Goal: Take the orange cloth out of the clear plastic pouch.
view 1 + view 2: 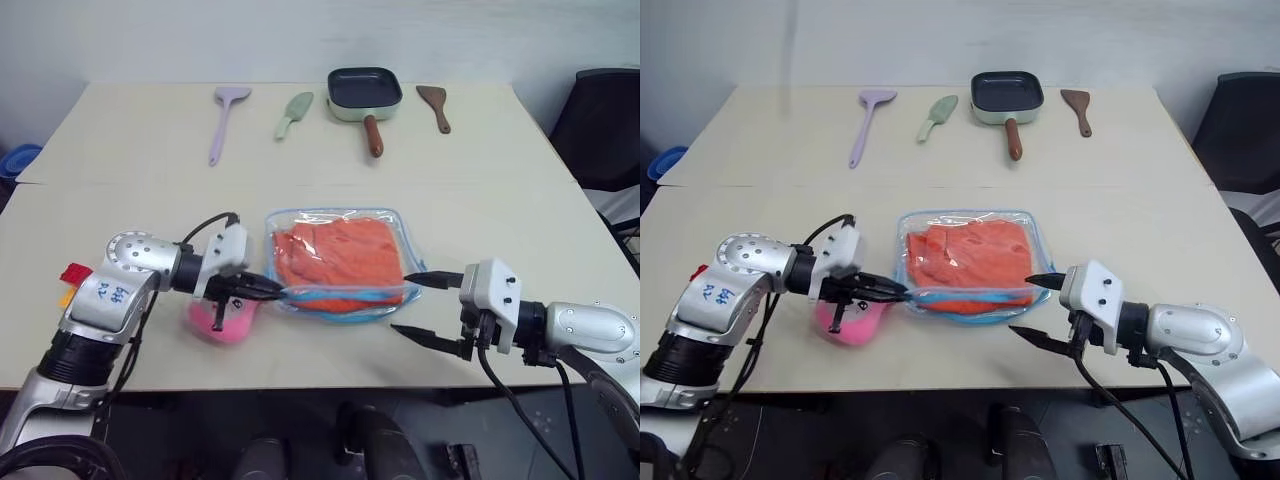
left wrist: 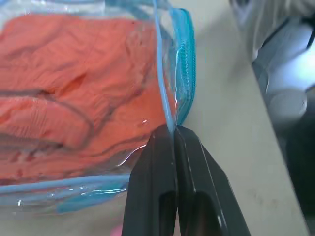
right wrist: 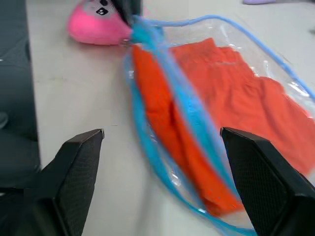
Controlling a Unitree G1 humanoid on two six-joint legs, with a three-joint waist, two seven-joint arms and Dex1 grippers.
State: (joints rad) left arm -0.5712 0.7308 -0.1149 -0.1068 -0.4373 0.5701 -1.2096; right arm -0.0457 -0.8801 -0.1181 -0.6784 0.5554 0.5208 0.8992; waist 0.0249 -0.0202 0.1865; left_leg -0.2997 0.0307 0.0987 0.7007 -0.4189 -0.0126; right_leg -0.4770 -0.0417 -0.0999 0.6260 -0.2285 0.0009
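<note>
Orange cloth: the orange cloth (image 1: 340,258) lies crumpled inside the clear plastic pouch (image 1: 385,218), near the tabletop's (image 1: 500,210) front edge, at about 6 o'clock from the pan.
Pouch: flat on the tabletop, blue-edged; its corner at 9 o'clock is pinched by the left claw (image 1: 274,290).
Left wrist view: shows the two black fingers (image 2: 152,187) pressed together on the pouch's blue seam, a grip that the head views leave too small to judge.
Right wrist view: shows the blue zipper edge lifted and blurred, running up to the pink plush charm (image 3: 96,24).
Left arm: reaches in level from 9 o'clock, above the charm.
Right arm: comes in from 3 o'clock; the right claw (image 1: 420,305) gapes wide, holding nothing, upper finger tip at the pouch's near right corner.
Far edge: a lilac spatula (image 1: 222,118), green spatula (image 1: 293,115), dark pan (image 1: 364,92) and brown spatula (image 1: 435,105), at 12 o'clock from the pouch.
</note>
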